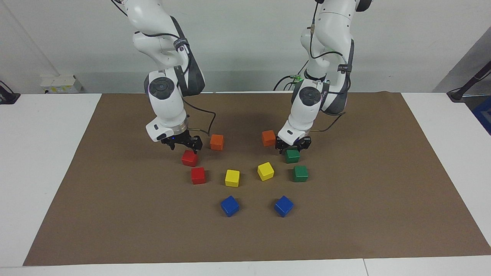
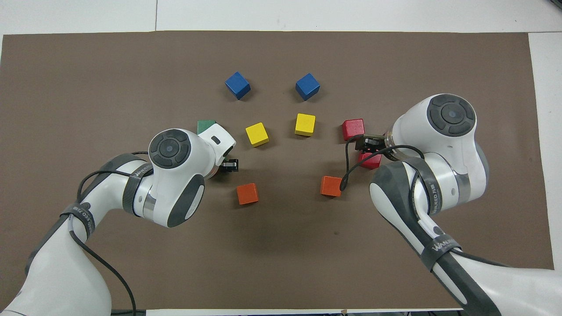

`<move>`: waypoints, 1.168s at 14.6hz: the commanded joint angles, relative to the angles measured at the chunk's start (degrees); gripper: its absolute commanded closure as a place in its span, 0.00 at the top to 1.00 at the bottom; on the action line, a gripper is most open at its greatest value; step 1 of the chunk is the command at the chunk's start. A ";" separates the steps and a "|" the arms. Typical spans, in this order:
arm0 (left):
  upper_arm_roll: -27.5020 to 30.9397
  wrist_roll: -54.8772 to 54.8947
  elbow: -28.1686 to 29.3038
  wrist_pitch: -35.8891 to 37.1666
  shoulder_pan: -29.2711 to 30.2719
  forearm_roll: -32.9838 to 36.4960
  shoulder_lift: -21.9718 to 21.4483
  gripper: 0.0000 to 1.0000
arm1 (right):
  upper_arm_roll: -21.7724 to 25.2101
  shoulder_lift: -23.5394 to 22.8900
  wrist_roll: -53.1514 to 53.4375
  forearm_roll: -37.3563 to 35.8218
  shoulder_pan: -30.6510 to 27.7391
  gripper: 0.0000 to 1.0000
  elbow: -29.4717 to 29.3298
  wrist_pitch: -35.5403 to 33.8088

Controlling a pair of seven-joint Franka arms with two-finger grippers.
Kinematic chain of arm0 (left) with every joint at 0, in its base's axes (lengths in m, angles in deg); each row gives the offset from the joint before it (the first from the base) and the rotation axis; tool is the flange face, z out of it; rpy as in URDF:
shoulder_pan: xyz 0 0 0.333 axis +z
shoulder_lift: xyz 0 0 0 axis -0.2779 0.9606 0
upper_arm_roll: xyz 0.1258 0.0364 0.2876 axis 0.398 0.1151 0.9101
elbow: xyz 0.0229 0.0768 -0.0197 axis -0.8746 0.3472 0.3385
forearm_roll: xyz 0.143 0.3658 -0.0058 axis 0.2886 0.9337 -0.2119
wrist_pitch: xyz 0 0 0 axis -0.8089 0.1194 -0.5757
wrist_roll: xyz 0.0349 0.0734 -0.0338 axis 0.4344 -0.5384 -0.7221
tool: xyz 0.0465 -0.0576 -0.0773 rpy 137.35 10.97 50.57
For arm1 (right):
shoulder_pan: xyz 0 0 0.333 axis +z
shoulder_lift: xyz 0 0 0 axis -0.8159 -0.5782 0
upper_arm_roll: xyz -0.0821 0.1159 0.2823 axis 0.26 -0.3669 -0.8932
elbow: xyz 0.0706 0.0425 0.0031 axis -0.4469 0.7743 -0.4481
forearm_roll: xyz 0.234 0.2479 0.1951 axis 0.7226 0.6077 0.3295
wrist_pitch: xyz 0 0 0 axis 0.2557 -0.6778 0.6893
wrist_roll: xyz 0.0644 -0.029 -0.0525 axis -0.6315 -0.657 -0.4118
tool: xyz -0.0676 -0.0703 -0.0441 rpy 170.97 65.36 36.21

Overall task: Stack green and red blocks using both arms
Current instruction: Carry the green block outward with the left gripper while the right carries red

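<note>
Two green blocks lie toward the left arm's end of the mat. My left gripper (image 1: 292,148) is down on the nearer green block (image 1: 292,156), its fingers beginning to draw in on the block's sides. The second green block (image 1: 300,173) (image 2: 205,126) lies just farther out. In the overhead view the left gripper (image 2: 228,165) and its wrist cover the nearer block. My right gripper (image 1: 184,146) (image 2: 368,145) hangs open well above the nearer red block (image 1: 190,158) (image 2: 371,161). The other red block (image 1: 198,175) (image 2: 353,128) lies free beside it.
Two orange cubes (image 1: 216,142) (image 1: 268,137) sit close beside the grippers, toward the middle. Two yellow cubes (image 1: 232,178) (image 1: 265,171) and two blue cubes (image 1: 229,205) (image 1: 284,206) lie farther from the robots on the brown mat (image 1: 383,191).
</note>
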 commanded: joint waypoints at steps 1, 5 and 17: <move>1.16 -1.53 0.54 -1.65 -1.80 0.67 0.17 0.00 | -0.46 0.73 1.76 -1.09 -0.41 1.00 1.08 1.04; 1.25 -1.09 -0.16 -0.87 -1.01 1.72 -0.09 0.00 | -0.46 -0.41 3.17 -1.09 0.12 1.00 1.69 3.50; 1.60 20.59 -4.91 16.54 22.52 1.63 -10.29 0.00 | -0.46 -3.31 3.34 -1.09 0.20 1.00 2.83 9.39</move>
